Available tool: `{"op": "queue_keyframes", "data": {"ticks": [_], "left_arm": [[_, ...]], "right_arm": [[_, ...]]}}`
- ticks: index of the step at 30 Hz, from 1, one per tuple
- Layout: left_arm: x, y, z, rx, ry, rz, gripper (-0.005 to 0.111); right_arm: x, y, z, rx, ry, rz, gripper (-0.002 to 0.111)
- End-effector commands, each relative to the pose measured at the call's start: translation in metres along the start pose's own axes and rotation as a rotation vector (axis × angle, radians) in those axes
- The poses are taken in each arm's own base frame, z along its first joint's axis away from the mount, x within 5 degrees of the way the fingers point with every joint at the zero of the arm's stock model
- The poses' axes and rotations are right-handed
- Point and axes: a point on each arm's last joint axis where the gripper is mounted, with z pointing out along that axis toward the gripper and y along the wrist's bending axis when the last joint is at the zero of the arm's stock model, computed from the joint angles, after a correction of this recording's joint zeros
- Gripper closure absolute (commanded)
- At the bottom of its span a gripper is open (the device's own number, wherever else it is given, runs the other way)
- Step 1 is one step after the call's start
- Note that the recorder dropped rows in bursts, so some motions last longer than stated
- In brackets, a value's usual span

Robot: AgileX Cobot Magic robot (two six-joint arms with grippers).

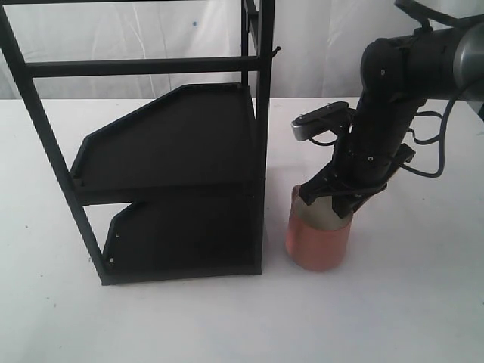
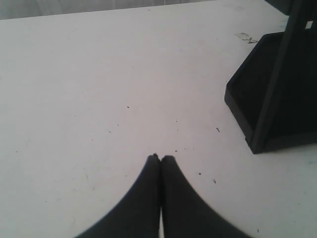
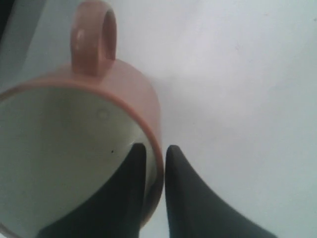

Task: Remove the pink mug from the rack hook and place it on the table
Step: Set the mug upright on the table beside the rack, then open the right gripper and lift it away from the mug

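Pink mug [image 1: 316,240]: salmon outside, cream-white inside, one loop handle. It stands upright on the white counter [image 1: 408,302]. The black rack [image 1: 261,151] stands just beside it, not touching. The rack hook [image 1: 274,53] projects from the post top, well above the mug. The right claw [image 3: 155,148] is part open around the mug wall opposite the handle, one finger inside and one outside. The left claw [image 2: 161,157] hangs over the counter near the rack's foot, fingers together.

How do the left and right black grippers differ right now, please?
The left black gripper is shut on nothing, fingertips touching; the right black gripper is part open around the wall of the salmon-pink ceramic mug, one finger inside, one outside. The left faces bare white tabletop beside the black metal rack; the right looks into the mug. Both have dark tapered fingers.
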Motion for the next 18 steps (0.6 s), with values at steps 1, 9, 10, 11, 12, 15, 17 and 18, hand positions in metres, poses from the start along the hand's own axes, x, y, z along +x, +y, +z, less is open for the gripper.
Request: {"op": "queue_keyframes", "data": {"ticks": [1,9,10,11,12,15,17,18], "left_arm": [[0.0,0.0,0.0,0.002,-0.003,-0.007,0.107],[0.0,0.0,0.0,0.002,-0.003,-0.007,0.107],[0.0,0.0,0.0,0.002,-0.003,-0.007,0.107],[0.0,0.0,0.0,0.002,-0.003,-0.007,0.107],[0.0,0.0,0.0,0.002,-0.003,-0.007,0.107],[0.0,0.0,0.0,0.002,-0.003,-0.007,0.107],[0.0,0.0,0.0,0.002,-0.003,-0.007,0.107],[0.0,0.0,0.0,0.002,-0.003,-0.007,0.107]], "right_arm": [[-0.001,-0.002,-0.002,-0.003,-0.003,0.018,0.094],[-0.001,-0.001,-0.03,0.007,-0.071,0.015,0.094],[-0.001,-0.001,-0.038,0.009,-0.088,0.015,0.094],[0.001,0.0,-0.054,0.014,-0.118,0.014,0.094],[0.003,0.0,-0.068,0.019,-0.154,0.013,0.094],[0.011,-0.009,-0.096,0.14,-0.244,-0.015,0.094],[0.013,-0.037,-0.101,0.268,-0.329,0.096,0.094],[0.016,-0.052,-0.099,0.3,-0.359,0.171,0.094]]}}
